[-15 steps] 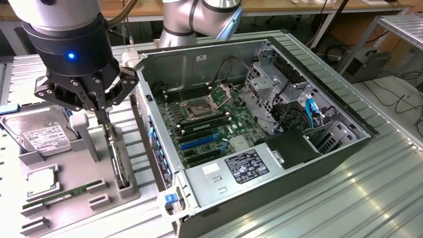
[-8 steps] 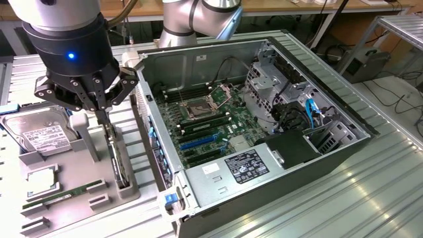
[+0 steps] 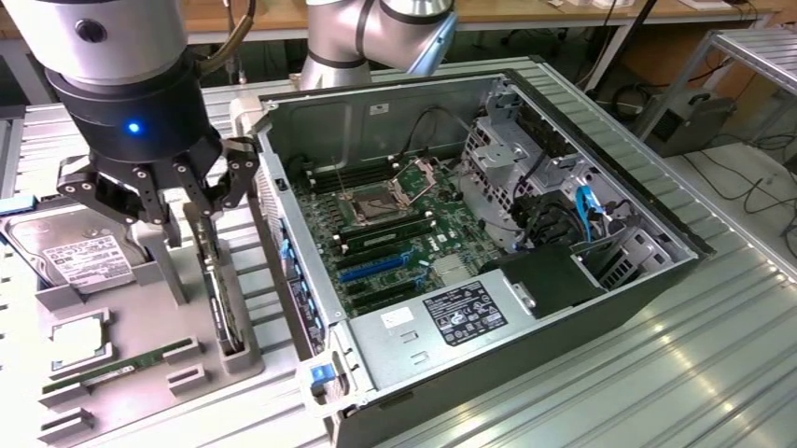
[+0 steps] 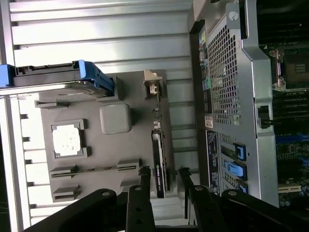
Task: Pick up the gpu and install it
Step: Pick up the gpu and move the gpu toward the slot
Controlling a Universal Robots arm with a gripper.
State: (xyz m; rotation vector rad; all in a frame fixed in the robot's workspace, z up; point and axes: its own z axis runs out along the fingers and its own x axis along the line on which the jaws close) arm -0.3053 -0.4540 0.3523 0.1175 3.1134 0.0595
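Gpu point(image 4: 160, 159) is straddled by the end effector point(image 4: 163, 170), whose fingers point(image 4: 144, 193) are spread, one to each side, with no contact to be made out. It is stood on edge in a slot of the grey holder point(image 4: 106, 154), along the holder's edge nearest the open computer case point(image 3: 312, 121), on the counter point(image 3: 697, 373). Pick-up is judged the step in hand; installation is not begun. A grip is judged to call for fingers kept square to the thin card.
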